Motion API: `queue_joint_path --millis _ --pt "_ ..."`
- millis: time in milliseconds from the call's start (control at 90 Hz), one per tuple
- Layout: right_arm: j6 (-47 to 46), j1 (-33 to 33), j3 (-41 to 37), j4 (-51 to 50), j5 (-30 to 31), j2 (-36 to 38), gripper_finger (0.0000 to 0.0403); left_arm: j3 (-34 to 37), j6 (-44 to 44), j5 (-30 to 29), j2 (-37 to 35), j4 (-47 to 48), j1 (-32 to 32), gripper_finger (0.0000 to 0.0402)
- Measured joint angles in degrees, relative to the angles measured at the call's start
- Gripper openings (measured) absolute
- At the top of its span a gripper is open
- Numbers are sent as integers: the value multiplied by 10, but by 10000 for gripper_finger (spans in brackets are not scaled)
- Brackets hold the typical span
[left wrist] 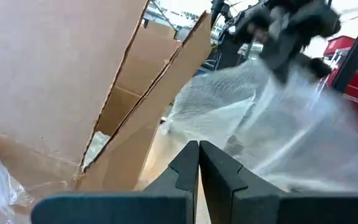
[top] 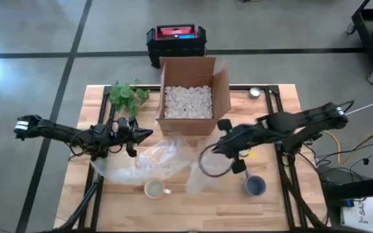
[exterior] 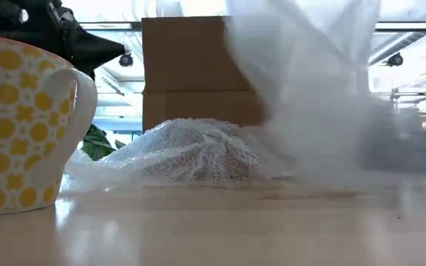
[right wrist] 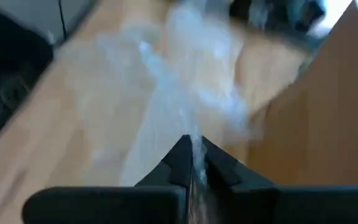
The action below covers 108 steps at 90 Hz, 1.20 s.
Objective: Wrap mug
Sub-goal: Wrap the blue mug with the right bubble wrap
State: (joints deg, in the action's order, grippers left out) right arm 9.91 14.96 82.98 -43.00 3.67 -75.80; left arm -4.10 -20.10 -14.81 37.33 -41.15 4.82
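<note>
Left of centre in the high view, the left tool [top: 149,134] is pinched together, empty. The mug [top: 154,189], hard and breakable, sits bottom centre. The right tool [top: 207,151] clamps the limp, slippery wrap [top: 164,156]; edges grip best.

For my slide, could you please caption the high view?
Right gripper lifts bubble wrap beside the cardboard box; yellow mug waits below.

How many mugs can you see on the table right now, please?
2: a yellow-patterned mug at the near edge beside the bubble wrap, and a blue mug near the right gripper. The wrap could hide more.
</note>
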Motion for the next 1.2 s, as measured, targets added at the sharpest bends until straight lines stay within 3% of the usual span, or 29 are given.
queue_joint_path --millis 333,478,622,733,856,1033,1200 --pt "-50 0 -5 24 7 65 0 0 -4 12 4 0 0 16" --pt "-78 5 -47 39 9 46 0 0 -5 25 5 0 0 59" --pt "-76 28 -107 154 18 -1 0 0 0 25 4 0 0 112" --pt "-36 62 -122 236 89 -50 0 0 0 25 4 0 0 143" --pt "33 97 -114 287 211 -98 0 0 0 25 4 -7 0 162" --pt "112 119 -65 300 397 -93 0 -28 1 36 4 -1 0 164" --pt "83 111 -64 284 399 -75 0 -117 26 77 25 137 1 147"
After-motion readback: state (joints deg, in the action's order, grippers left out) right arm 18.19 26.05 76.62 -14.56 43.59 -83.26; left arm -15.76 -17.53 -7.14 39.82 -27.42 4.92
